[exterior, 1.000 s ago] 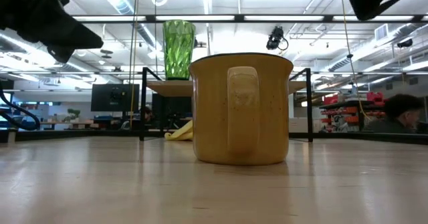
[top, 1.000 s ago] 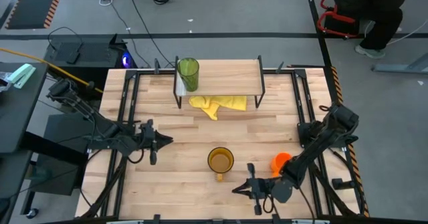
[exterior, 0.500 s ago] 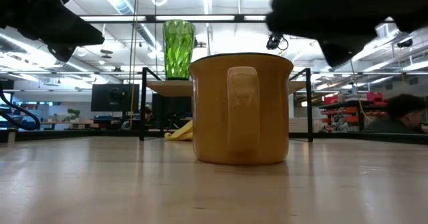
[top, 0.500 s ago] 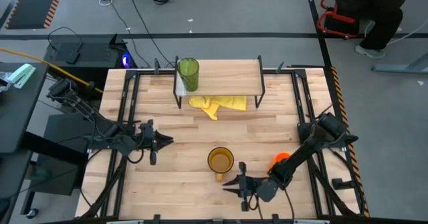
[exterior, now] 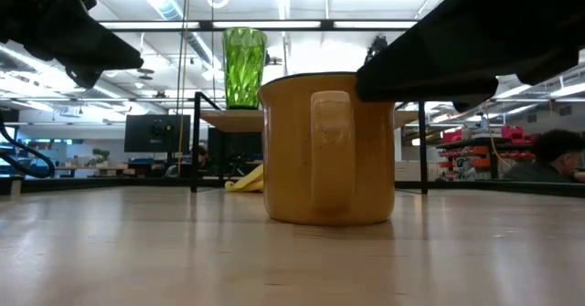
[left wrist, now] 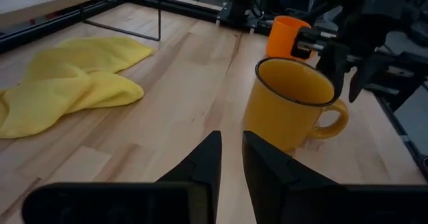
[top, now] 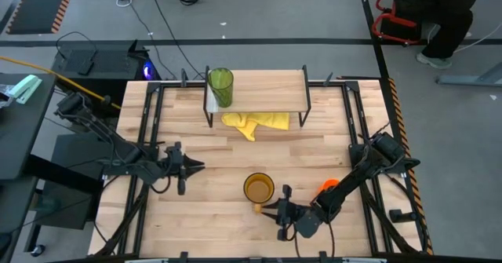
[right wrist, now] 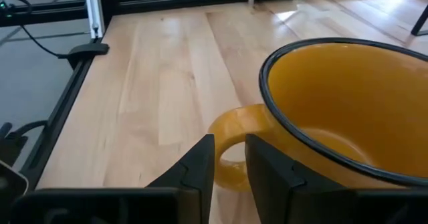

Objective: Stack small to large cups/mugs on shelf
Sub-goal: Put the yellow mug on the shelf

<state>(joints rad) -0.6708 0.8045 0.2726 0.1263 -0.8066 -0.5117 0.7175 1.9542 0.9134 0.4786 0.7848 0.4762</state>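
Observation:
The amber-yellow mug (top: 258, 188) stands upright on the table's near middle, with its handle (right wrist: 231, 140) toward the near edge. My right gripper (top: 267, 208) is open and level. Its tips are right beside the handle, on the handle's right. The small orange mug (top: 329, 188) stands to the right, partly under my right arm. The olive-green tumbler (top: 220, 86) stands on the left end of the shelf's board (top: 267, 82). My left gripper (top: 198, 166) waits partly open, left of the amber mug.
A yellow cloth (top: 255, 123) lies on the table under and in front of the shelf. Black frame rails run along the table's left and right sides. A person stands beyond the far right corner. Bare wood lies between the amber mug and the cloth.
My right gripper has moved toward the table's left edge and a little toward the far edge, opening beside the amber mug's handle. In the low view my right arm has come down beside the mug's rim. The mugs and the tumbler have stayed in place.

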